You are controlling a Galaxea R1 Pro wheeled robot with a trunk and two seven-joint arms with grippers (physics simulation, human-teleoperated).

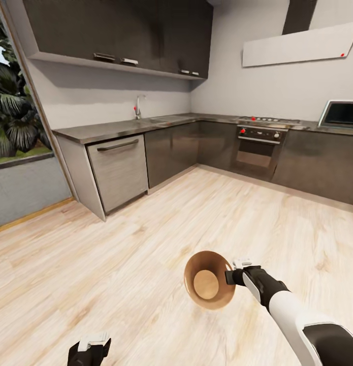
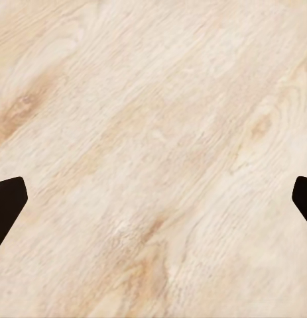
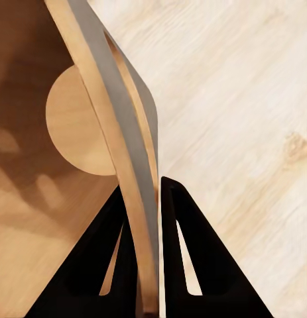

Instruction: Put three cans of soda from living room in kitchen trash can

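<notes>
In the kitchen, the robot's left gripper (image 1: 89, 349) hangs low over the pale wood plank floor (image 1: 146, 244), its dark fingertips (image 2: 7, 202) spread wide apart with nothing between them. Further forward, the right gripper (image 1: 232, 277) pinches the rim of the small round tapered bucket (image 1: 209, 280), tan wood-coloured inside, the trash can of the task; one black finger (image 3: 93, 265) sits inside the wall and the other outside, clamped on it. The bucket is tilted, its round base showing through its mouth, above the floor. Beyond stand a silver dishwasher front (image 1: 118, 170), dark grey cabinets (image 1: 171, 150) under a steel-grey countertop (image 1: 120, 129), and a built-in oven (image 1: 257, 147).
</notes>
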